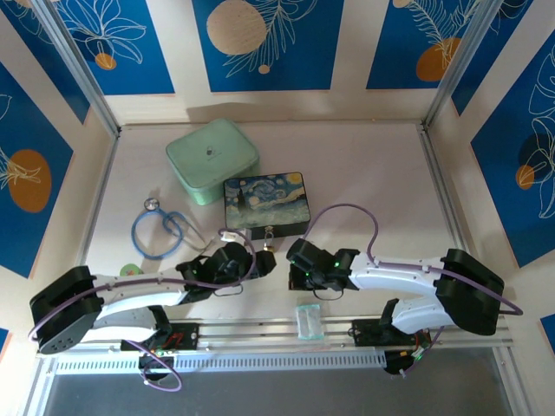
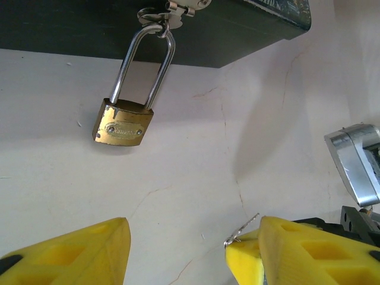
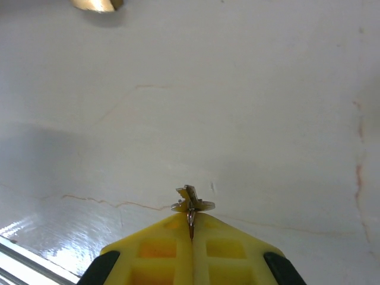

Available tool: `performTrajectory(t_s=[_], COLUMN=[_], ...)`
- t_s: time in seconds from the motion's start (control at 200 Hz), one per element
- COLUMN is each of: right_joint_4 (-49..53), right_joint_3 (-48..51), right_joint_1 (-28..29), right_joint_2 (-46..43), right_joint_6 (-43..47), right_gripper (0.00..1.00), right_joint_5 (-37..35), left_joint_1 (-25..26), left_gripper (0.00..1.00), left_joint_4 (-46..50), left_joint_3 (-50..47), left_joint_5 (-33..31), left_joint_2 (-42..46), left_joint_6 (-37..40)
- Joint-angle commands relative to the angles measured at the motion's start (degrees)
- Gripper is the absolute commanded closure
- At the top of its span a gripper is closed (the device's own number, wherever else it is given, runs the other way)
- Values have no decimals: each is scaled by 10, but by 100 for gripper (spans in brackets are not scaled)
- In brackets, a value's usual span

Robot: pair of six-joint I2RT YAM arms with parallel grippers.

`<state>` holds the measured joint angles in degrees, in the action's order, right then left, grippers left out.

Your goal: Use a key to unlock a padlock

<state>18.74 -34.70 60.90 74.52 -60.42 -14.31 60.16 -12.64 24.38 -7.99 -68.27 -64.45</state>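
The small brass padlock hangs by its long silver shackle from the clasp of the painted box. It lies on the table just in front of the box. My left gripper is open a little short of the padlock, with nothing between its yellow fingers. My right gripper is shut on the key, whose thin silver blade sticks out past the fingertips. The key also shows beside my left gripper's right finger. The padlock's bottom edge lies far ahead of the right gripper.
A mint green case stands behind the box. A blue stethoscope lies to the left of my left gripper. A clear plastic packet rests at the near edge, close to the right gripper.
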Motion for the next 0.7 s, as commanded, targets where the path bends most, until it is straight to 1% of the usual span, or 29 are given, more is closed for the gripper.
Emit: performTrajectory(t_s=[0.0,0.115,0.2,0.23,0.305,0.35,0.42,0.485,0.525,0.67,0.695], right_joint_4=[71,148,169,171,182,189,205,215,218,216,212], right_joint_3=[-4,-27,-30,-29,-31,-33,-39,-43,-45,-47,-47], right_joint_1=[-4,4,4,2,0,-1,-1,-1,-3,-6,-6], right_joint_2=[18,35,43,45,49,48,43,35,30,19,19], right_joint_6=[7,4,3,6,2,1,-3,-4,-4,-10,-10], right_gripper=[100,100,100,98,91,82,66,55,53,52,50], right_joint_5=[18,-8,-8,-5,-5,-5,-11,-20,-27,-41,-42], left_joint_1=[5,5,5,5,5,5,5,5,5,5,5], left_gripper=[42,41,41,40,40,39,39,38,38,38,38], left_joint_4=[-1,16,25,26,26,27,29,31,33,40,42], left_joint_3=[24,32,38,39,39,38,36,35,35,39,40], left_joint_5=[4,-1,-3,-4,-4,-3,-3,-4,-6,-10,-11], left_joint_2=[-5,-1,0,0,0,0,0,2,2,5,5], left_joint_6=[-1,7,11,12,11,11,11,10,10,15,16])
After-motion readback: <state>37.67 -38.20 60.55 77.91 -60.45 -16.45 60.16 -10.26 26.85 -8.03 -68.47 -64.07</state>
